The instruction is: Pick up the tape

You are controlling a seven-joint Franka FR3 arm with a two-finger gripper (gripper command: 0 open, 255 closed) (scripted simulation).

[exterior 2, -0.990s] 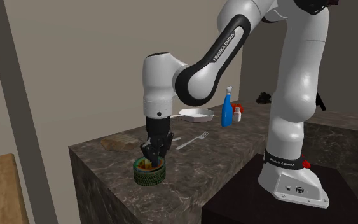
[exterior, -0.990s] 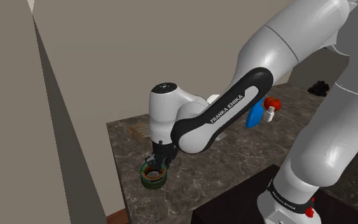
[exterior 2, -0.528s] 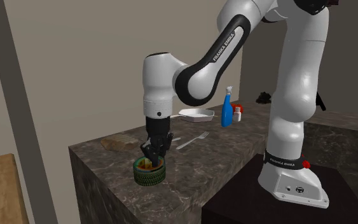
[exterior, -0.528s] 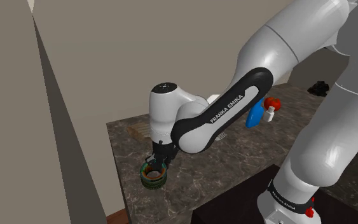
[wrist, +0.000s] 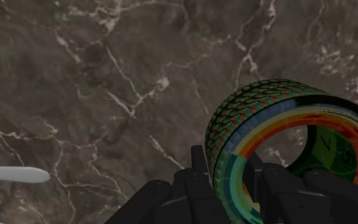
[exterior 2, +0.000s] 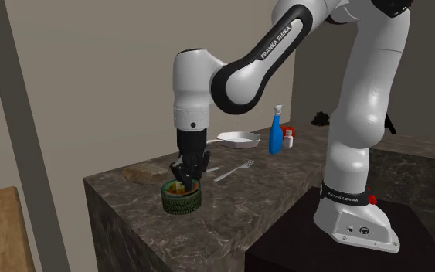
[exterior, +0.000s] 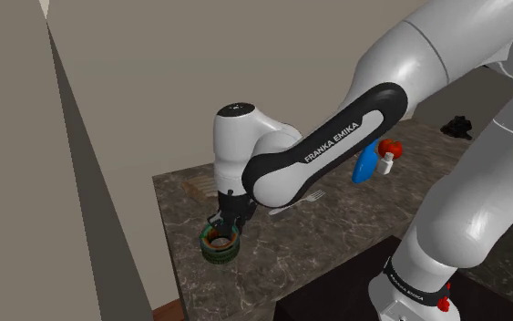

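The gripper [exterior 2: 183,181] is clamped on the tape's [exterior 2: 178,203] rim, lower left of centre, near the counter's [exterior 2: 273,184] corner.

The tape [exterior 2: 181,202] is at the counter's [exterior 2: 273,185] corner (fork [exterior 2: 235,170] behind it), bottle [exterior 2: 275,135] farther back.

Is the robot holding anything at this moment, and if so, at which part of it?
Yes, the tape. The jaws are shut on one side of its ring wall, one jaw outside the roll and the other inside its hole.
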